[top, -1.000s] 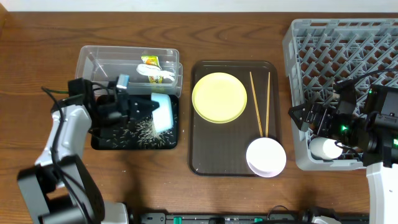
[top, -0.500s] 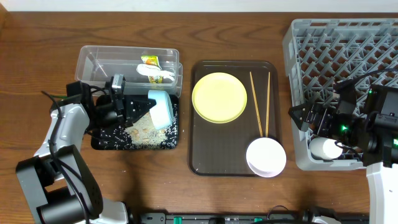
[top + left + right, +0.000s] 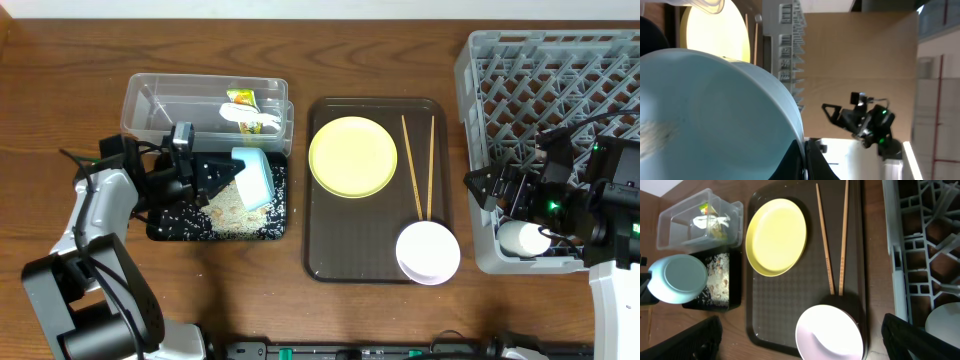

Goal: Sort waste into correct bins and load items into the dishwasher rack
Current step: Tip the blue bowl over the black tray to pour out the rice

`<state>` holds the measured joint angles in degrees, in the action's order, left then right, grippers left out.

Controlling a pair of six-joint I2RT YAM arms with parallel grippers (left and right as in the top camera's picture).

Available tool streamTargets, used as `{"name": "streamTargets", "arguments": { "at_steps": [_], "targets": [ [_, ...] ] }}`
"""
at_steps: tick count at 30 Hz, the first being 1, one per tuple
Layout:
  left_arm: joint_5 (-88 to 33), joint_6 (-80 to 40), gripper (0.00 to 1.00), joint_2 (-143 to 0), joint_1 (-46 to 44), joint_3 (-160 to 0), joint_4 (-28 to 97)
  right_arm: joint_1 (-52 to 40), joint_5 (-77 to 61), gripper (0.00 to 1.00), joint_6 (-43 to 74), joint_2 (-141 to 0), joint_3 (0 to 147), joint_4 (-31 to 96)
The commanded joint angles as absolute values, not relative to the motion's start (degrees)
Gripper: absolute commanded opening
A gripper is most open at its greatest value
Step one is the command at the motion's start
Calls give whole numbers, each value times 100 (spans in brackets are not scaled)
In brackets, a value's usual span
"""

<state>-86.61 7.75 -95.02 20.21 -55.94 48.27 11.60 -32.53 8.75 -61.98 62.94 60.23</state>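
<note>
**Blue bowl tipped over the black tray, left side of the desk**

Your left gripper [image 3: 216, 172] is clamped on the rim of the light blue bowl [image 3: 253, 178]. The bowl is held on its side above the black tray [image 3: 160, 228] near the desk's left edge, with its base turned toward the middle of the desk. The rice scraps [image 3: 233, 205] lie scattered in that tray under the bowl.

Just behind it, toward the far edge, the clear tub [image 3: 150, 100] holds the snack wrapper [image 3: 246, 110].

On the brown serving tray [image 3: 330, 250] at mid-desk you have the yellow plate [image 3: 352, 156], the chopsticks [image 3: 419, 165] side by side and the white bowl [image 3: 428, 251] at its near right corner.

Your right gripper [image 3: 478, 187] hangs with its fingers wide apart, holding nothing, at the left wall of the dishwasher rack [image 3: 560, 80] by the desk's right edge. The white cup [image 3: 522, 237] sits in the rack's near left corner.
</note>
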Motion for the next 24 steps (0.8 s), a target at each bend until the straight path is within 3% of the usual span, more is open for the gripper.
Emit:
{"name": "streamTargets", "arguments": {
  "at_steps": [1,4,12,15,18,21,24],
  "targets": [
    [-8235,797,6,-9378,2073,-5581,4786,1118,-3280,99,919,-6182,6375,6023],
    [-9013,985,6,-9349,1970,-5592,5022,1118,-3273,99,915,-6182,6375,6031],
    [-7817,-711,6,-9312,2285,-5627,4344,1118,-3280,99,917,-6182,6375,6003],
    [-9011,-67,6,-9284,2274,-5627,4370,1118,-3280,99,919,-6182,6375,6018],
    [-7850,-545,6,-9214,2255,-5631,4445,1118,-3280,99,919,-6182,6375,6010],
    [-9019,-99,6,-9214,2167,-5623,4471,1118,-3277,99,917,-6182,6375,6020],
    [-8503,-226,6,-9183,2132,-5651,4403,1118,-3280,99,919,-6182,6375,6020]
  ]
}}
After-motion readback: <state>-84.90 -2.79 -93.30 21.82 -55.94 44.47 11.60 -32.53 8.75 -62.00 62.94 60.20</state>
